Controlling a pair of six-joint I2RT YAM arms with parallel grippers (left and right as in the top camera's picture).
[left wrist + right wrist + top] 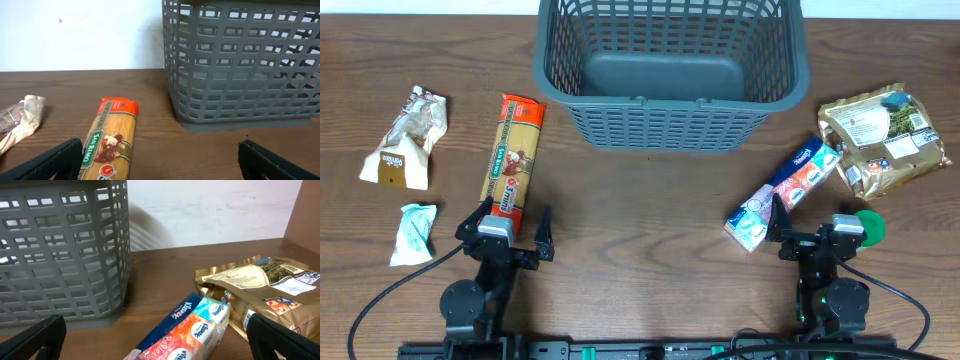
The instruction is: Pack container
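The grey-blue mesh container (670, 70) stands at the back middle of the table, with nothing in it; it also shows in the left wrist view (245, 65) and the right wrist view (60, 250). A long pasta packet (512, 160) lies left of it, its near end by my left gripper (510, 238), which is open and empty; the packet shows in the left wrist view (112, 142). A tissue multipack (785, 192) lies in front of my right gripper (817, 238), which is open and empty; the multipack shows in the right wrist view (190, 330).
A gold foil bag (883, 138) lies at the right, also in the right wrist view (260, 287). A green lid (871, 227) lies by the right gripper. A crumpled snack bag (408, 135) and a small white packet (413, 232) lie at the far left.
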